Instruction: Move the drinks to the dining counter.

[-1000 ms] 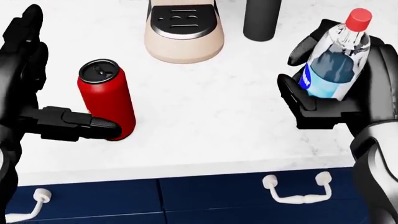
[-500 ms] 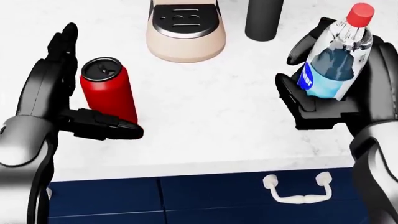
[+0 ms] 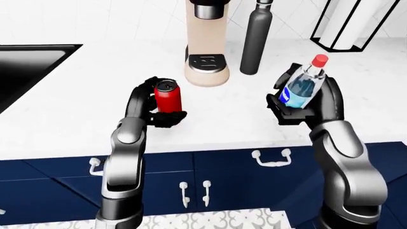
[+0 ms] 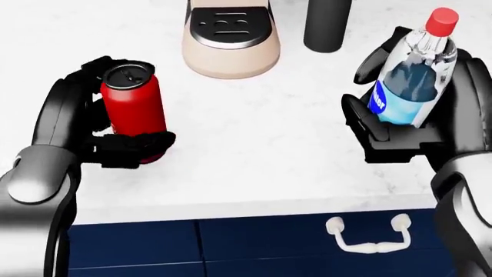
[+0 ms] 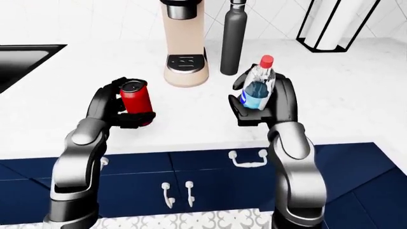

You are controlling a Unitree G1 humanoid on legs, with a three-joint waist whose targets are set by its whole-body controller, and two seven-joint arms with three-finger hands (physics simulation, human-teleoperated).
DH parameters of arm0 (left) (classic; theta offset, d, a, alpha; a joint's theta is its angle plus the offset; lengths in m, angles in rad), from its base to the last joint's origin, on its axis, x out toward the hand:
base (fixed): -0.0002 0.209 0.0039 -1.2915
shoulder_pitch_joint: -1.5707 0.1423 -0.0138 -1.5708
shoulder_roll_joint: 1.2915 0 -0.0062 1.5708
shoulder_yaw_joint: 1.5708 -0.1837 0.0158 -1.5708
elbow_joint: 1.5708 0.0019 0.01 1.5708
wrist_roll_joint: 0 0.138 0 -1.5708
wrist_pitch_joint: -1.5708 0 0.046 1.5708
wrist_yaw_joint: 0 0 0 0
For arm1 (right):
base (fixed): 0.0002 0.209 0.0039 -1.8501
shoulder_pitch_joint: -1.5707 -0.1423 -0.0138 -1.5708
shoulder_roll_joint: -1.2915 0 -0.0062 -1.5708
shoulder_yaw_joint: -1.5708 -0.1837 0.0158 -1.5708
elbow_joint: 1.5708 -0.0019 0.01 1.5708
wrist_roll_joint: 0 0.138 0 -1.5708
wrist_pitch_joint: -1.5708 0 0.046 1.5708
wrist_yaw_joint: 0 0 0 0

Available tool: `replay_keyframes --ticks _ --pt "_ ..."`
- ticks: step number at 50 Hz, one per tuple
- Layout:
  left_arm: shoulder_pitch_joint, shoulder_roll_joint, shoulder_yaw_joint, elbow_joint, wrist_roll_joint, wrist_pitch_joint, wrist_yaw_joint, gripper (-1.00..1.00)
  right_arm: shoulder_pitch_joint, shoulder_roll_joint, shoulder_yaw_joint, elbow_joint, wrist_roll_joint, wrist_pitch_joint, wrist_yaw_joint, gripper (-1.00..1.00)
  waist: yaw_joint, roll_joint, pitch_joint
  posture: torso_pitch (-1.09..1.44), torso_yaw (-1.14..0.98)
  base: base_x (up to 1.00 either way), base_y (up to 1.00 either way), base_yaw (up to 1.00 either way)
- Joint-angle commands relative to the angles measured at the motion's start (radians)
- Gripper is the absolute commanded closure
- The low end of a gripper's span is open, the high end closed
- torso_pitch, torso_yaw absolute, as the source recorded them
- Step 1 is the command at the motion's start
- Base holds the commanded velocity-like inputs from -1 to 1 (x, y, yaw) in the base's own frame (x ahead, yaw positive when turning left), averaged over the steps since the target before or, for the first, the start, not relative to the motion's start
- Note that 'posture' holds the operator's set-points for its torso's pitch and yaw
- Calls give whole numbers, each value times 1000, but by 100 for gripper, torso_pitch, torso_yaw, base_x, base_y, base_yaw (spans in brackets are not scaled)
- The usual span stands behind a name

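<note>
A red soda can (image 4: 134, 109) is in my left hand (image 4: 108, 124), whose black fingers close round it over the white counter (image 4: 261, 144). A clear water bottle (image 4: 411, 75) with a red cap and blue label sits tilted in my right hand (image 4: 400, 115), fingers wrapped round its lower half, held above the counter. Both also show in the left-eye view, the can (image 3: 168, 97) left and the bottle (image 3: 303, 86) right.
A beige coffee machine (image 3: 206, 43) and a dark grey metal bottle (image 3: 254, 38) stand at the top of the counter. A black sink (image 3: 25, 67) lies at the left, a black wire stand (image 3: 353, 24) top right. Navy cabinet doors (image 3: 210, 181) with white handles run below.
My left hand has closed its fingers round the red can, which now sits a little higher and tilted. The right hand still holds the bottle in place.
</note>
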Motion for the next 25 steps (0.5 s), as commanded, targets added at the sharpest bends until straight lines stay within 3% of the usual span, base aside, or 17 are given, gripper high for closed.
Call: replay_keyframes --ticks 1,2,4,6,13,16,25 --pt "-26 6 4 -28 7 -29 13 60 -26 -7 -9 -31 -3 -40 -3 100 0 -1 -23 0 0 0 0 0" --pt "-25 4 2 -33 7 -25 12 55 -25 -7 -9 -33 -3 -39 -3 100 0 -1 -23 0 0 0 0 0" --pt "-22 2 1 -35 4 -29 10 64 -26 -7 -9 -33 -4 -38 -3 100 0 0 -24 0 0 0 0 0" --pt "-21 2 4 -52 0 -19 6 100 -28 -7 -9 -32 -4 -37 -3 100 -1 0 -24 0 0 0 0 0" --pt "-32 13 15 -170 -26 79 -19 100 -49 -16 -14 -62 3 6 -3 100 -1 0 -23 0 0 0 0 0" --pt "-66 32 31 -234 -40 158 -34 100 -58 -24 -20 -71 7 22 -3 100 -1 0 -20 0 0 0 0 0" --pt "-130 66 9 -458 -44 415 -77 100 -28 -22 -18 -157 21 79 8 100 0 0 -13 0 0 0 0 0"
